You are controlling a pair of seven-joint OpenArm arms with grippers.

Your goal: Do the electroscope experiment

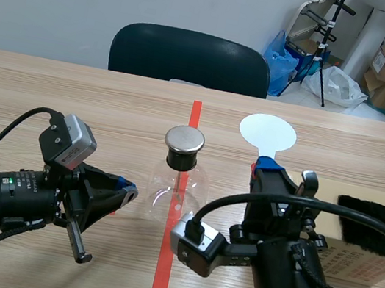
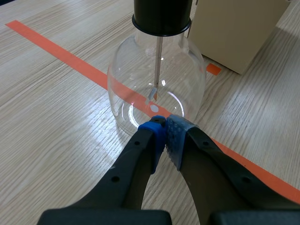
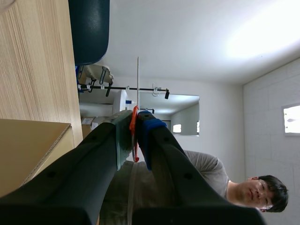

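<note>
Right gripper (image 1: 264,164) pinches the orange-red handle of a white disc (image 1: 267,133), holding it flat, off to the side of the electroscope flask (image 1: 178,180). Left gripper (image 2: 165,126), pads pressed together on nothing, sits low, just beside the flask's glass base.

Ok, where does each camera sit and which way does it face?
Scene view: between the arms, facing across the table; left arm and right arm show.
Left wrist view: behind the left gripper, looking down at the flask; its fingers shut.
Right wrist view: behind the right gripper, rolled sideways, facing the room; fingers shut on white disc.
Shared: flask, in scene and left wrist views.
</note>
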